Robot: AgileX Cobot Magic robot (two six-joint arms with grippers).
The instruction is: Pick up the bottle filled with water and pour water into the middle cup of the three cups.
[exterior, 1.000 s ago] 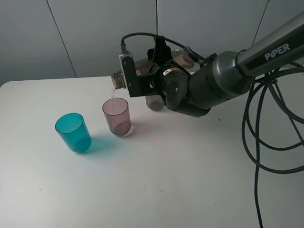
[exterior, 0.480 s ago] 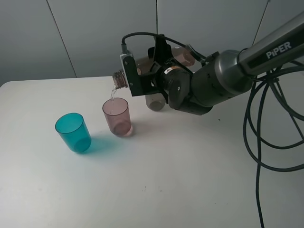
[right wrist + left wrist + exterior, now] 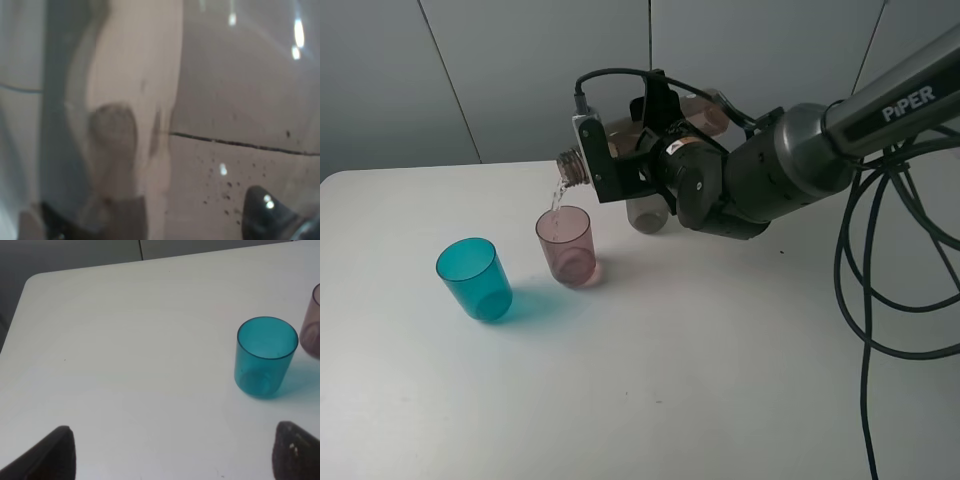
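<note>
white tabletop (image 3: pixel 700 380) spreads open across the lower frame; black cables (image 3: pixel 880 300) loop at right. upper centre, we see the right gripper (image 3: pixel 645 150) clamped on the tilted smoky brown plastic bottle (image 3: pixel 572 168), water (image 3: pixel 556 198) falling into the pale pink plastic tumbler (image 3: pixel 567 245). that gripper half hides a smoky grey tumbler (image 3: pixel 645 215). only the left wrist view shows the left gripper (image 3: pixel 172 455), spread wide, facing the teal-blue tumbler (image 3: pixel 265 357).

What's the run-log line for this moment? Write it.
phase: pouring | right claw: shut on bottle, tipped | water: streaming into middle cup | left claw: open, empty
</note>
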